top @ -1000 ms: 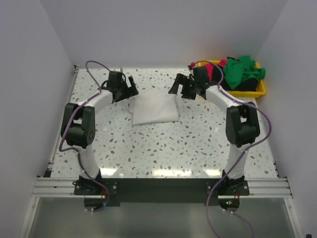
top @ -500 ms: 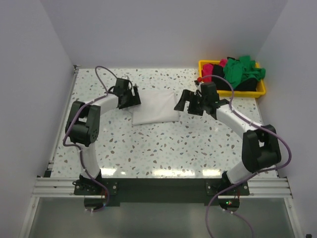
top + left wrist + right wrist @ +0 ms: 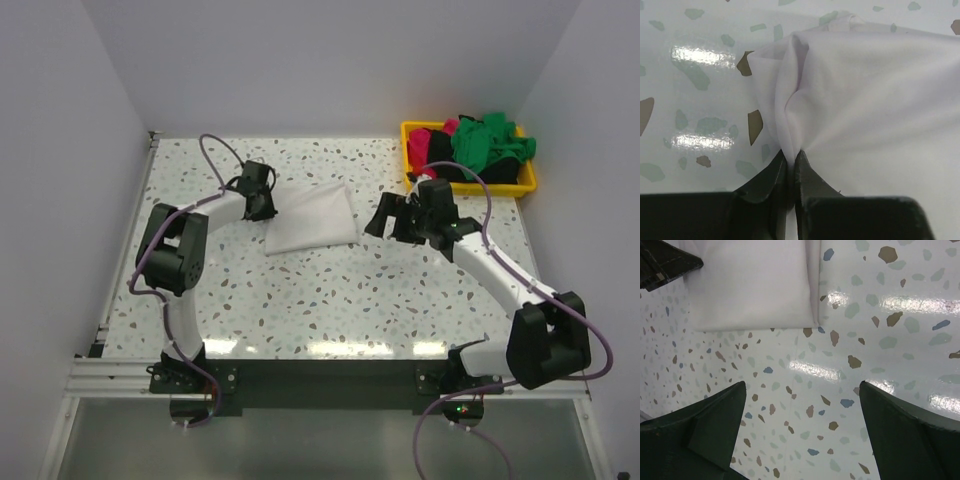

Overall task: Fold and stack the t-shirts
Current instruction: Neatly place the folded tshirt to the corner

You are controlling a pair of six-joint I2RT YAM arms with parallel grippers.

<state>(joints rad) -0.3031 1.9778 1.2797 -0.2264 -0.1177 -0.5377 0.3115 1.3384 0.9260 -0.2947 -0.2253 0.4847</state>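
Note:
A folded white t-shirt (image 3: pixel 312 218) lies on the speckled table in the top view. My left gripper (image 3: pixel 265 203) is at its left edge and is shut on a pinch of the white cloth (image 3: pixel 790 145). The right gripper (image 3: pixel 387 218) hovers just right of the white t-shirt (image 3: pixel 752 285), jaws wide open with only bare table between them (image 3: pixel 802 390). Green (image 3: pixel 490 140), pink (image 3: pixel 436 136) and black (image 3: pixel 490 172) t-shirts are heaped in the yellow bin at the back right.
The yellow bin (image 3: pixel 530 183) sits at the table's far right corner. White walls close in the table (image 3: pixel 330 290) on the left, back and right. The arms' bases stand on a black rail (image 3: pixel 320 375) at the near edge.
The left gripper came down onto the white t-shirt's left edge and shut on it. The right arm swung back toward the near right, away from the shirt, still open.

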